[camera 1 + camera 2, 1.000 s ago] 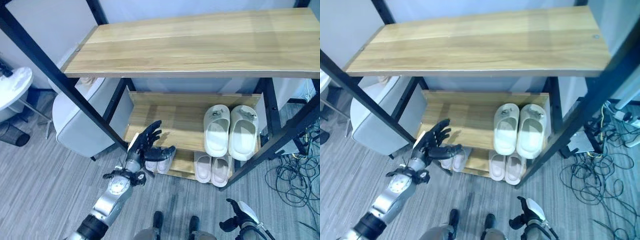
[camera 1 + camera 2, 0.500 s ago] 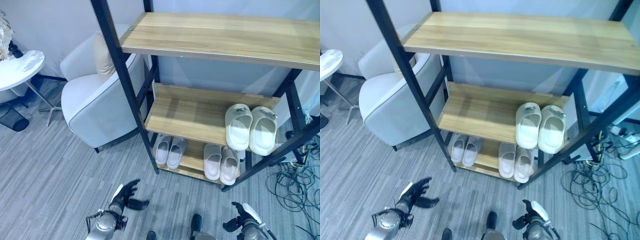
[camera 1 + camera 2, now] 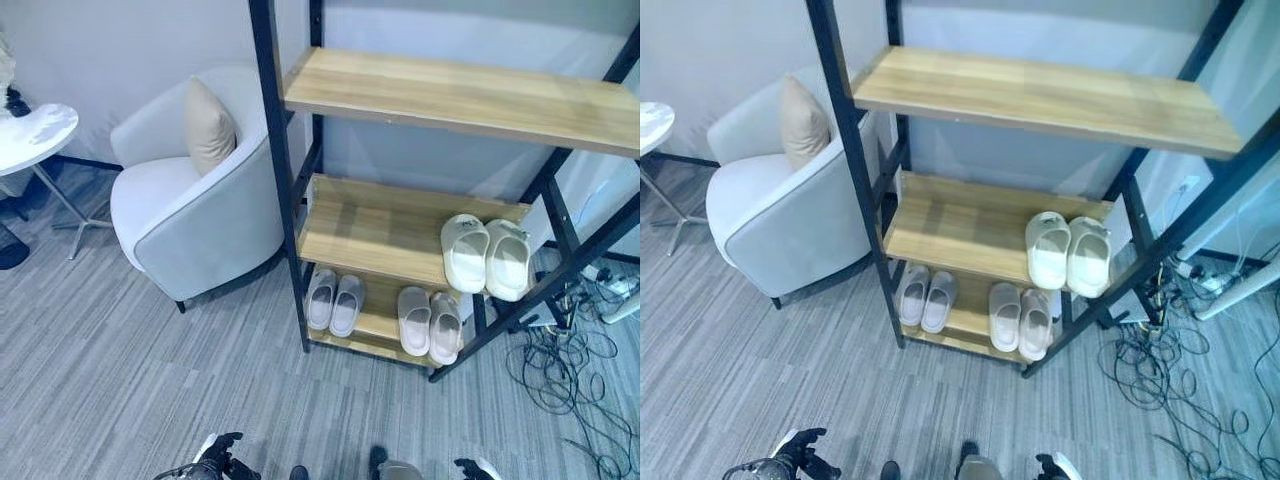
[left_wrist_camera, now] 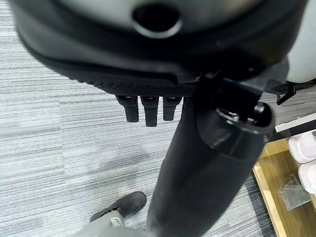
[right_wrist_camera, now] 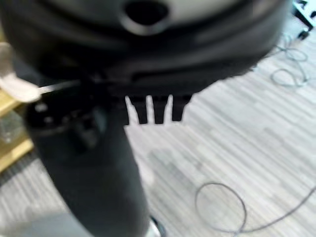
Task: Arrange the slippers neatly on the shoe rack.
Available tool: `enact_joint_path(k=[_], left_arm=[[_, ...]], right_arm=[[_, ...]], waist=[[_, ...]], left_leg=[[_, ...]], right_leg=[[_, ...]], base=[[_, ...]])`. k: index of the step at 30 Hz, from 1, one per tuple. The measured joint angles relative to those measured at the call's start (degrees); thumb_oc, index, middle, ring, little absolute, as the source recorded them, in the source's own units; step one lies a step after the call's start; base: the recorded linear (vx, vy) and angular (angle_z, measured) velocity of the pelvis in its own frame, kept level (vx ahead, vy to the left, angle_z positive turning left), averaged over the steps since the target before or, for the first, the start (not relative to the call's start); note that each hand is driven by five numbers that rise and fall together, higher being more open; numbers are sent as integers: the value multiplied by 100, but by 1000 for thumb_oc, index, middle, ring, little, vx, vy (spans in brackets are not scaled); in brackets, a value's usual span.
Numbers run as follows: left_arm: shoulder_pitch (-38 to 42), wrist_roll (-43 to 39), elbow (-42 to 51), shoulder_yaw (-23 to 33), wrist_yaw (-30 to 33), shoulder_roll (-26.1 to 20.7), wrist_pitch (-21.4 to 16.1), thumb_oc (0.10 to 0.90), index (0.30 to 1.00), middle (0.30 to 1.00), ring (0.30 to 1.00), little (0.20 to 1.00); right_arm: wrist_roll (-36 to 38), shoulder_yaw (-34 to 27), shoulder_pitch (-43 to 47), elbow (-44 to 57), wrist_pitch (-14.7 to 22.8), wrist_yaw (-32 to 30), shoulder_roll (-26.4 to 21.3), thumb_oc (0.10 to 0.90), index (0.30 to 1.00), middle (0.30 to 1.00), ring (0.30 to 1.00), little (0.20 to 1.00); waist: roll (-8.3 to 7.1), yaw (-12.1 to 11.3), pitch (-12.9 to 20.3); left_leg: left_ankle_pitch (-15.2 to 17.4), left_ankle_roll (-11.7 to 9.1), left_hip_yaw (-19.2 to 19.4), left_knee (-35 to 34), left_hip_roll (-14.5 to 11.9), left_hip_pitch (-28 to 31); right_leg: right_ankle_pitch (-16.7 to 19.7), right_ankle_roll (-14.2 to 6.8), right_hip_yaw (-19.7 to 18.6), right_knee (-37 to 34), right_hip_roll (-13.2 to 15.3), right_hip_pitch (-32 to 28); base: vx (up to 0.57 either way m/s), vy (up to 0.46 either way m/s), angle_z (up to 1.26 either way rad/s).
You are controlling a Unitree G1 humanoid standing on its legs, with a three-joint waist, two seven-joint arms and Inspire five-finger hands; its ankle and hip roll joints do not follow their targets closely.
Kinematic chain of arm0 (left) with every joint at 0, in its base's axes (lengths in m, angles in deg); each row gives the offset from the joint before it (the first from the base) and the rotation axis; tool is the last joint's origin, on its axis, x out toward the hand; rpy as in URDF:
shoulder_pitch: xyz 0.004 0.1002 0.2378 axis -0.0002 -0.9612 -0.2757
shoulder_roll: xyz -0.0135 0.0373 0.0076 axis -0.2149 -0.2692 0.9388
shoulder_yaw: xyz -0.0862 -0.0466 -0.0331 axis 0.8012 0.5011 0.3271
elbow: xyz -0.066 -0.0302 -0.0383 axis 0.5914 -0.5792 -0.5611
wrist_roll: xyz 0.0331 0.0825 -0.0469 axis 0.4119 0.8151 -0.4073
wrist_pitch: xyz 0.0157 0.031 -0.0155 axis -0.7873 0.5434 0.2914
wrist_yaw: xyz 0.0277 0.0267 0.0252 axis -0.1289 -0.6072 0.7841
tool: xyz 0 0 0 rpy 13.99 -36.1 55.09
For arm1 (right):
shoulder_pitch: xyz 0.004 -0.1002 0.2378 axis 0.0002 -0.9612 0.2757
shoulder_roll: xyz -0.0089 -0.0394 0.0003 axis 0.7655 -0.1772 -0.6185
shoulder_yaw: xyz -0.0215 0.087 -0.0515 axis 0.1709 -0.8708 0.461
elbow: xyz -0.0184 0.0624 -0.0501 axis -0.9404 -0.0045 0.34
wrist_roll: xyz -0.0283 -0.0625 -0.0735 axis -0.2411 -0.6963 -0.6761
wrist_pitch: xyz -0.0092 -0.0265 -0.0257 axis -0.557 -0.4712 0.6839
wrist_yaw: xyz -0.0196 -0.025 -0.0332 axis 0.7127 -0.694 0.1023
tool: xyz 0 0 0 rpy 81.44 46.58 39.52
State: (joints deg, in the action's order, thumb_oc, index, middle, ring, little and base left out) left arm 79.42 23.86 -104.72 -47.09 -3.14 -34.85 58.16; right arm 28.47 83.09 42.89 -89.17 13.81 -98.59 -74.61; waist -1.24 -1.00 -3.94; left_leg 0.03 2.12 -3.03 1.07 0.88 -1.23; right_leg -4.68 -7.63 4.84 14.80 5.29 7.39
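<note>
The shoe rack (image 3: 277, 180) has a black frame and three wooden shelves. A white pair of slippers (image 3: 487, 255) lies side by side at the right of the middle shelf. On the bottom shelf sit a grey pair (image 3: 335, 302) on the left and a pale pair (image 3: 430, 322) to its right. The top shelf (image 3: 460, 95) is bare. My left hand (image 3: 215, 462) hangs low over the floor, well short of the rack, its fingers (image 4: 145, 111) straight and holding nothing. My right hand (image 3: 478, 466) also hangs low, fingers (image 5: 155, 111) straight and holding nothing.
A light grey armchair (image 3: 190, 210) with a beige pillow (image 3: 207, 125) stands against the rack's left side. A round white table (image 3: 30, 135) is at the far left. Loose cables (image 3: 570, 370) lie on the floor right of the rack. Grey carpet spreads in front.
My left hand has drawn back from the grey pair on the bottom shelf and dropped to the view's lower edge. The camera has pulled back, so the whole rack shows smaller.
</note>
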Motion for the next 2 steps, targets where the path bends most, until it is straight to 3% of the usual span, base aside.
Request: enact_joint_path(k=[1,2], left_arm=[[5,2,-66,20,21,68,2,800,900,900,900,900],[-2,2,-117,55,34,149,-8,800,900,900,900,900]], right_arm=[[2,-8,31,-7,2,-5,-42,800,900,900,900,900],[8,-8,65,0,7,-2,-71,800,900,900,900,900]], waist=[[-19,19,16],[43,12,63]], left_leg=[[-36,-62,-15,-57,39,15],[-81,-116,-13,-166,-12,48]], right_leg=[[101,328,26,-624,-24,-301],[259,377,1,-920,-104,-422]], base=[[16,-39,-6],[44,-31,0]])
